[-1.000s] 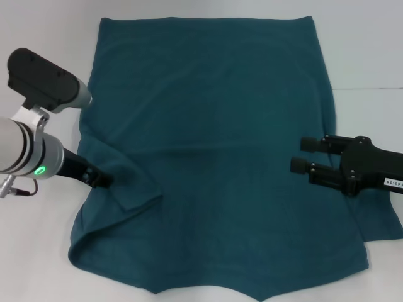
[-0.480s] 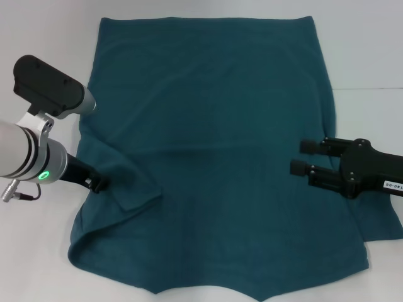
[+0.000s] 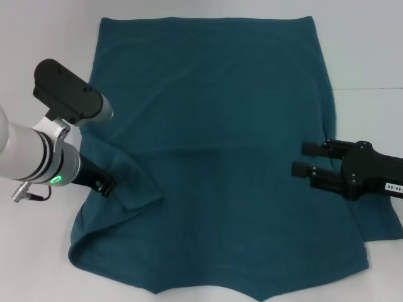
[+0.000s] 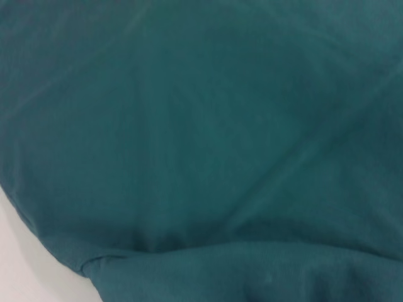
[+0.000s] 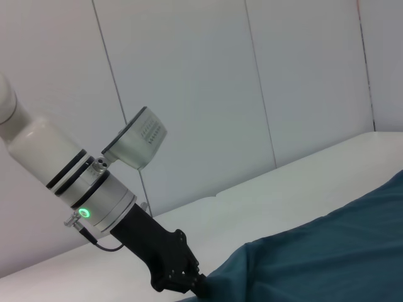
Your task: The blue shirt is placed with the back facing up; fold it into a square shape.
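The blue shirt (image 3: 214, 126) lies spread flat on the white table (image 3: 365, 56), plain side up. Its left sleeve is folded inward into a ridge (image 3: 135, 189). My left gripper (image 3: 106, 186) sits at that ridge on the shirt's left edge, its tips buried in bunched cloth. In the right wrist view, the left gripper (image 5: 189, 283) meets the raised shirt edge (image 5: 252, 255) and seems shut on it. The left wrist view is filled with shirt cloth (image 4: 201, 126). My right gripper (image 3: 301, 158) hovers open over the shirt's right side, fingers pointing left.
White table (image 3: 38, 264) borders the shirt on the left, right and far sides. The shirt's neckline is at the near side. A pale panelled wall (image 5: 189, 94) stands behind the table.
My left arm has swung to the right and rolled, with its wrist housing now over the shirt's left edge. Its fingertips stay at the fold. The right gripper has barely moved.
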